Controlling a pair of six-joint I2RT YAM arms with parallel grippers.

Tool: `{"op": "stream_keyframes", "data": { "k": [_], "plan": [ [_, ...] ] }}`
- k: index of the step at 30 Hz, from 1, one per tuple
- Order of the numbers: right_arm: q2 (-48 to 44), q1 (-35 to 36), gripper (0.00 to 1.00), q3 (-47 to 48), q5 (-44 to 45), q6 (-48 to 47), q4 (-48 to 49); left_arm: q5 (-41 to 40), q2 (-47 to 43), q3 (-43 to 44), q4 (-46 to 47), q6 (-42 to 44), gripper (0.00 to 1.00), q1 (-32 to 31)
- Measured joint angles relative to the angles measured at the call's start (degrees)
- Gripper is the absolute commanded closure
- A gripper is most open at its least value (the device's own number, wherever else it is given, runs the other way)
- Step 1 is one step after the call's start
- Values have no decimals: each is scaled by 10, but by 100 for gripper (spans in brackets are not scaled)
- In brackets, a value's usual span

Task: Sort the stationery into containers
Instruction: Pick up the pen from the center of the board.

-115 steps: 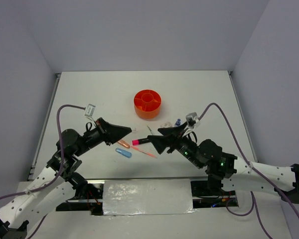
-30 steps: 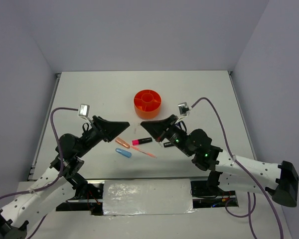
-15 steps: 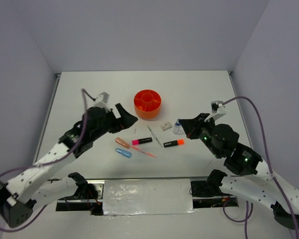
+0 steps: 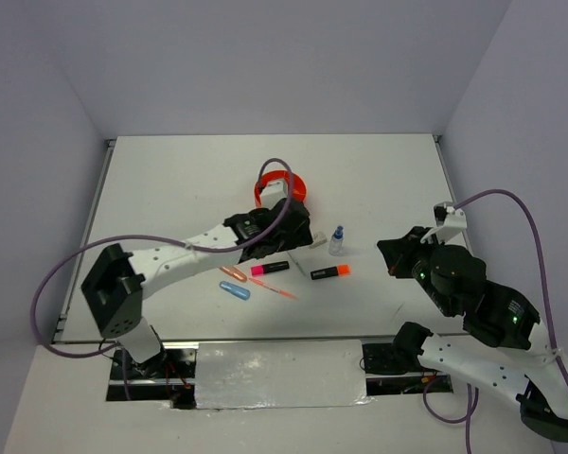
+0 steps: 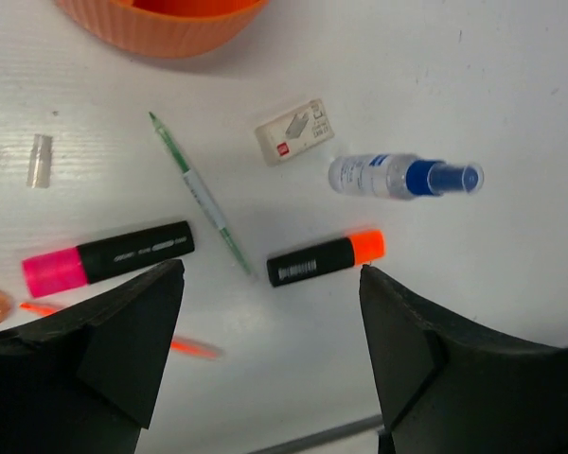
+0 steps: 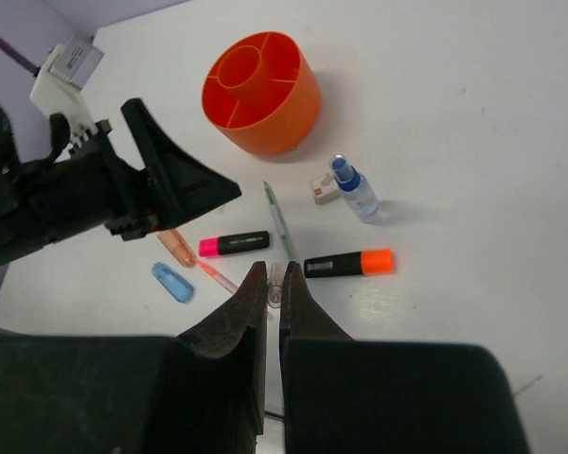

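White tabletop (image 4: pixel 170 180), grey walls around. The left pincer (image 5: pixel 270 268) hangs wide open and empty above the orange highlighter (image 5: pixel 327 257), low in the frame's centre. A thin pen (image 5: pixel 204 199) ends just beside its black end, so close on the highlighter alone. The orange tub (image 5: pixel 161 19) sits upper left. The right pincer (image 6: pixel 273 274) is closed on a small clear tube.

Top external: high behind near edge, looks down on whole table (image 4: pixel 170 180). Left wrist: close, straight down at orange highlighter (image 5: pixel 327 257). Right wrist: farther back, oblique, faces orange tub (image 6: pixel 265 118). All three share both.
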Motion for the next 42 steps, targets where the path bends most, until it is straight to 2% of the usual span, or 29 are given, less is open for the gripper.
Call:
{"op": "stream_keyframes", "data": {
  "k": [9, 15, 20, 26, 39, 42],
  "plan": [
    [-6, -1, 100, 6, 8, -12, -38, -78, 191, 163, -100, -45, 24, -3],
    [-11, -1, 100, 5, 7, -24, -39, -118, 249, 234, -159, -73, 27, -7],
    [-26, -1, 100, -4, 1, -34, -36, -136, 254, 231, -176, -90, 29, -10],
    [-40, -1, 99, -11, -13, -43, -27, -142, 256, 191, -157, -95, 35, -9],
    [-26, -1, 100, -24, -45, -61, 2, -141, 296, 184, -113, -95, 37, -9],
    [-24, -1, 99, -28, -48, -63, 5, -140, 296, 172, -108, -95, 40, -9]
  ]
}}
